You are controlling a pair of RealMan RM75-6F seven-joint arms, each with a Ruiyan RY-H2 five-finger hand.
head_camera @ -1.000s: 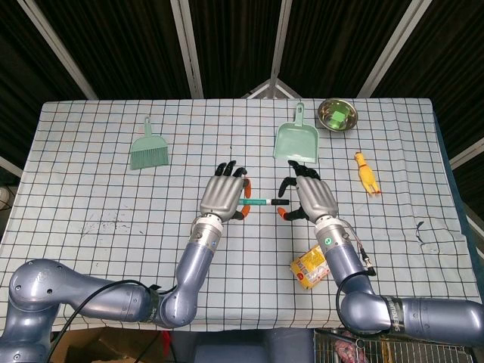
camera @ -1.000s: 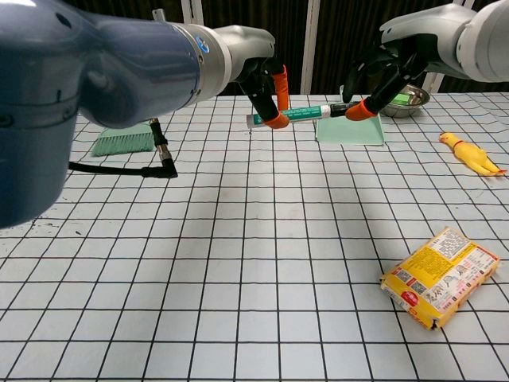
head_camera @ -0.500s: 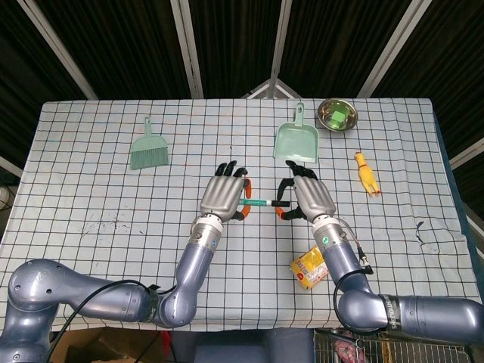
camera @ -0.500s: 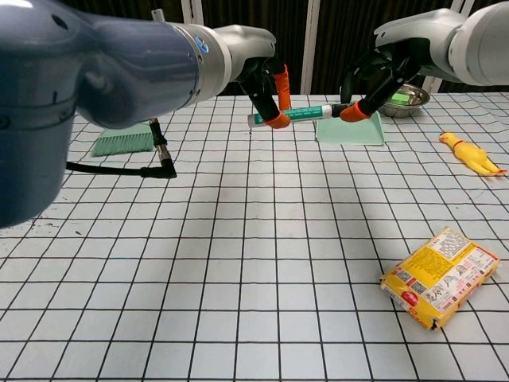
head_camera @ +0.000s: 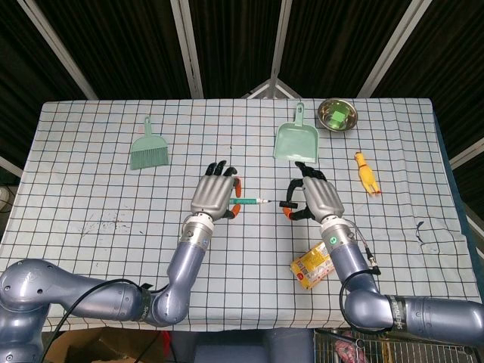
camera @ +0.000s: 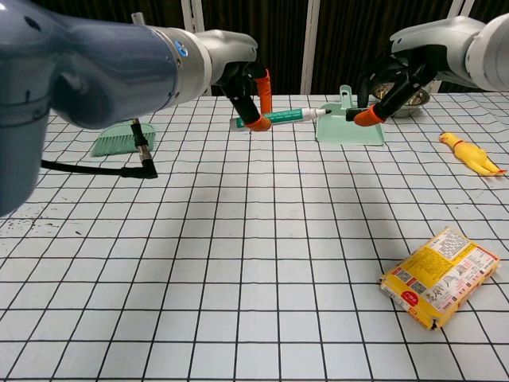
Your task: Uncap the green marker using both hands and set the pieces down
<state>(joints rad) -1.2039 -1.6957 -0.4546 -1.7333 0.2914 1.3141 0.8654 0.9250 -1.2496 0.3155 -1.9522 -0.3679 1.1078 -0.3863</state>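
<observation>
- While the left hand (head_camera: 214, 197) pinches the green marker (camera: 280, 118) between orange-tipped fingers (camera: 257, 124), the pen is lifted above the checked tablecloth (head_camera: 98, 212), roughly level, its bared tip pointing toward the right hand (head_camera: 318, 198).
- Its other fingers are extended clear of the barrel (the chest view shows the grip best), and the marker sits just left of the green dustpan (head_camera: 296, 141) in that view.
- Pulled clear of the marker, the black cap (head_camera: 287, 204) is pinched in the right hand, fingers closed on it; a plain gap separates cap and pen tip.
- Seen from the head camera, both hands hang just in front of the dustpan, the left one to its left, the right one almost straight below its blade.
- Far to the left of the dustpan lies a green hand brush (head_camera: 148, 147).
- Just right of the dustpan's handle stands a metal bowl (head_camera: 337, 115) with something green inside (what it is, I cannot tell).
- Right of the dustpan lies a yellow rubber chicken (head_camera: 367, 173).
- Well in front of the dustpan, near the right forearm, rests a yellow snack packet (camera: 440, 276).
</observation>
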